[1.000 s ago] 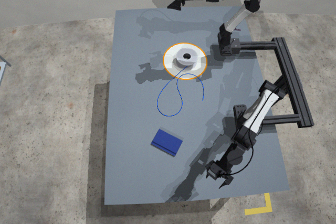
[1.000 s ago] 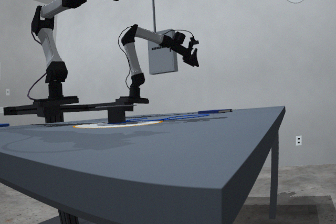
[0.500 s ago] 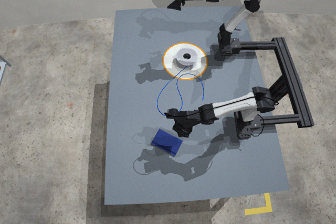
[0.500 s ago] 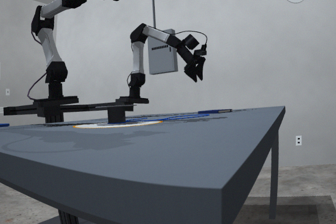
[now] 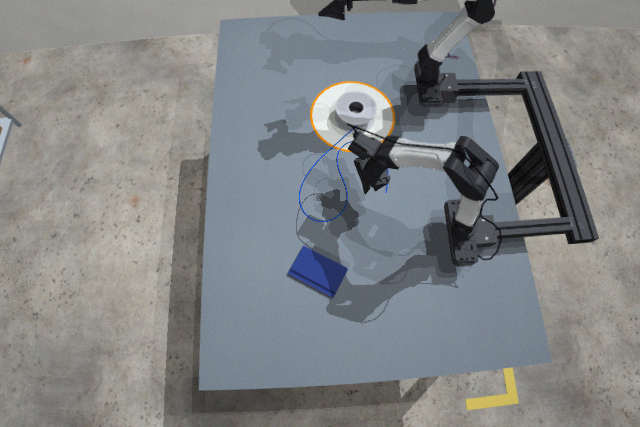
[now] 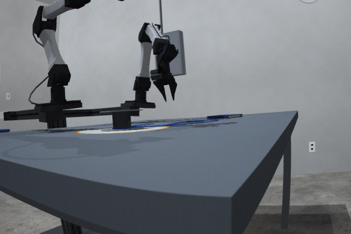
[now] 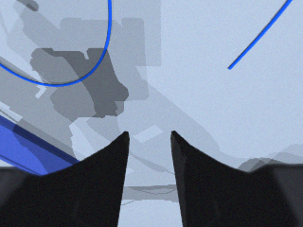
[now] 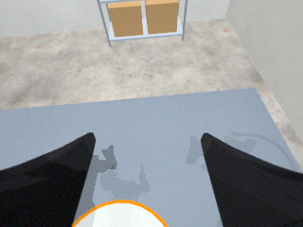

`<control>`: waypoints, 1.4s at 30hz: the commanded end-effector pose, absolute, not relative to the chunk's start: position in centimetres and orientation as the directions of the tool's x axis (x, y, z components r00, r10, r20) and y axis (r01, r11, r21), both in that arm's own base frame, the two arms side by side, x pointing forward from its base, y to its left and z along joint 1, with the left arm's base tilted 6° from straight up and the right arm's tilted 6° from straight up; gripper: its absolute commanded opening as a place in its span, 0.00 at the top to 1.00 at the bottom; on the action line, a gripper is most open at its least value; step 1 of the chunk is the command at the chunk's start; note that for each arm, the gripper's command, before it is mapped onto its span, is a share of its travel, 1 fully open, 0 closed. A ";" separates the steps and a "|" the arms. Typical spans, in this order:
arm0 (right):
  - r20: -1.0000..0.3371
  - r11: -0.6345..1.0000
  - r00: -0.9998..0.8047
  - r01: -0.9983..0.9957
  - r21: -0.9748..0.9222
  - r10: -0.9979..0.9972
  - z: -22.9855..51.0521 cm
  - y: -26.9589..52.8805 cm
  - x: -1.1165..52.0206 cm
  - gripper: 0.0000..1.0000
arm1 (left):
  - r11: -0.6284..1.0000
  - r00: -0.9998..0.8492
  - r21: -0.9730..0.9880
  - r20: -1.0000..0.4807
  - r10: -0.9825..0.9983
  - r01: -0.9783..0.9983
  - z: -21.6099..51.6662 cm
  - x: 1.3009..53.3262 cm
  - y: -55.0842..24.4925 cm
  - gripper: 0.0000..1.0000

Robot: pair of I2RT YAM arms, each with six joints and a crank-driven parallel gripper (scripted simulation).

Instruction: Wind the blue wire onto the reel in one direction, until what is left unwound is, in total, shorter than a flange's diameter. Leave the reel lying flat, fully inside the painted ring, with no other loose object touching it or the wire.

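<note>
The grey reel (image 5: pixel 366 115) (image 6: pixel 122 120) lies flat inside the orange-edged painted ring (image 5: pixel 311 115) (image 6: pixel 77 132) (image 8: pixel 120 201). The blue wire (image 5: pixel 323 221) (image 7: pixel 110 19) runs from the reel into a wide loop on the table. Its free end shows in the left wrist view at upper right; my left arm hides part of the wire in the top view. My left gripper (image 5: pixel 374 188) (image 6: pixel 169 100) (image 7: pixel 150 133) points down, partly open and empty, above the table between the wire's end and the loop. My right gripper (image 5: pixel 320 5) (image 8: pixel 148 135) is wide open and empty, high beyond the ring.
A dark blue book (image 5: pixel 317 272) (image 6: pixel 224 117) (image 7: pixel 9 137) lies on the table (image 5: pixel 248 339) on the near side of the wire loop, apart from it. My left forearm passes over the ring's near edge in the top view. Both arms stand on a dark frame (image 5: pixel 558 153) at the table's edge.
</note>
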State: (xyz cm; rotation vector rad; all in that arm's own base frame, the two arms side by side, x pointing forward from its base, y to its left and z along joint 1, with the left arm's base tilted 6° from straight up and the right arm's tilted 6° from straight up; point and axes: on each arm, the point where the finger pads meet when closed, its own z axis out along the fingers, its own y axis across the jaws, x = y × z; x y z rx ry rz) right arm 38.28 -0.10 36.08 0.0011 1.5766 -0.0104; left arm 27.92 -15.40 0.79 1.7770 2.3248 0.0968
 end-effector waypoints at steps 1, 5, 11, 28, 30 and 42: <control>-1.000 1.000 0.000 0.000 0.000 0.000 36.0 0.0 38.2 0.00 | 0.091 -0.087 0.148 -0.034 0.996 0.985 1.0 25.9 -17.5 0.63; -1.000 1.000 0.000 0.000 0.000 0.000 36.0 0.0 38.2 0.00 | -0.033 0.032 0.112 0.012 0.999 0.993 0.2 23.8 -19.0 0.66; -1.000 1.000 0.000 0.000 0.000 0.000 36.0 0.0 38.2 0.00 | -0.167 0.163 0.069 0.061 0.985 0.983 -0.5 21.3 -20.4 0.69; -1.000 1.000 0.000 0.000 0.000 0.000 36.0 0.0 38.2 0.00 | -0.233 0.228 0.046 0.084 0.970 0.971 -1.7 19.5 -20.1 0.70; -1.000 1.000 0.000 0.000 0.000 0.000 36.0 0.0 38.2 0.00 | -0.233 0.228 0.046 0.084 0.970 0.971 -1.8 19.6 -20.3 0.70; -1.000 1.000 0.000 0.000 0.000 0.000 36.0 0.0 38.2 0.00 | -0.233 0.228 0.046 0.084 0.970 0.971 -4.0 20.8 -21.4 0.70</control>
